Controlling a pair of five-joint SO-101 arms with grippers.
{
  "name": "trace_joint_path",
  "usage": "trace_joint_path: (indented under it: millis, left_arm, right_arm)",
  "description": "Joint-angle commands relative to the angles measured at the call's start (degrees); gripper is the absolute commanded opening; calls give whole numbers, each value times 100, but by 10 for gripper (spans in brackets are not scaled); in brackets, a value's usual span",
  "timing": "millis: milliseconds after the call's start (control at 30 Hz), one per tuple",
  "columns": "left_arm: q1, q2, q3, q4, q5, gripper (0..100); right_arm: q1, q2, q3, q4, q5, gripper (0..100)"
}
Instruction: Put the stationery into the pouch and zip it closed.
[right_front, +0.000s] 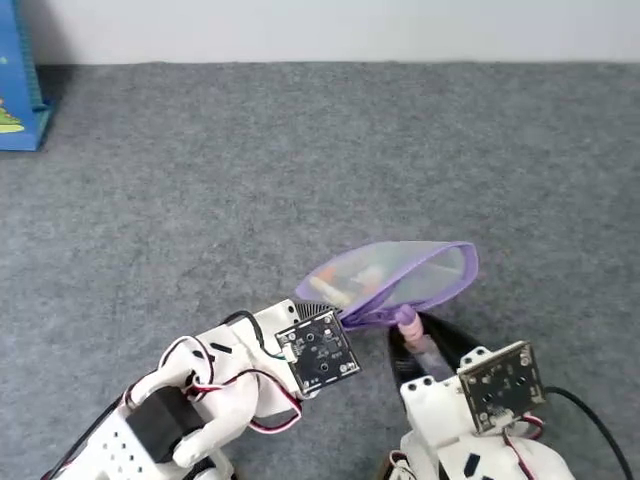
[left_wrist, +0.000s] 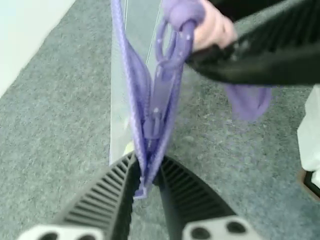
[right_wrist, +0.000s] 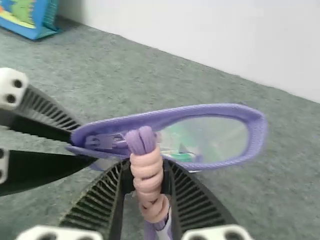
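Between your two arms, over the grey felt-covered desk (right_front: 300, 150), your left end effector (left_wrist: 145, 165) was clamped on one end of the purple-trimmed clear plastic pouch (right_front: 400, 275). Your right end effector (right_wrist: 147, 172) was pinched on its pink coiled zipper pull (right_wrist: 146, 200). Colourful stationery (right_wrist: 182, 155) lay inside.

Quantities: one pouch (right_front: 400, 275), purple-edged and clear-sided; one pull cord (right_wrist: 145, 155) on its zip; two grippers — the left gripper (left_wrist: 146, 162) and the right gripper (right_wrist: 148, 172); one blue box (right_front: 18, 90) at the far left corner of the surface. Stationery (right_wrist: 180, 154) inside the pouch — number cannot be told.
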Motion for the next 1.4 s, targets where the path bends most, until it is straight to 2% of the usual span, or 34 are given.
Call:
trace_joint_path:
  millis: [0,200,433,633,967,1067,1167,1367]
  left_arm:
    - [-26,-79,-330,123,79,9]
    - [-237,-290,-303,264,44,9]
    - [-440,-1644,-110,844,35,9]
    - [-440,-2391,84,1319,35,9]
    - [-440,-2567,136,1204,35,17]
    - [-440,-2567,154,1064,88,134]
    - [-440,-2541,154,941,642,258]
    - [-440,-2523,567,378,607,261]
  right_arm:
    - [426,171,-308,-189,202,7]
    - [1165,171,-308,-338,712,7]
    - [2457,171,-70,-760,1371,7]
    - [3011,163,580,-1332,1398,7]
    - [3002,110,633,-1358,1398,7]
    - [2853,110,624,-1349,1389,7]
    - [2352,101,624,-1191,1187,7]
    - [1648,101,624,-954,844,7]
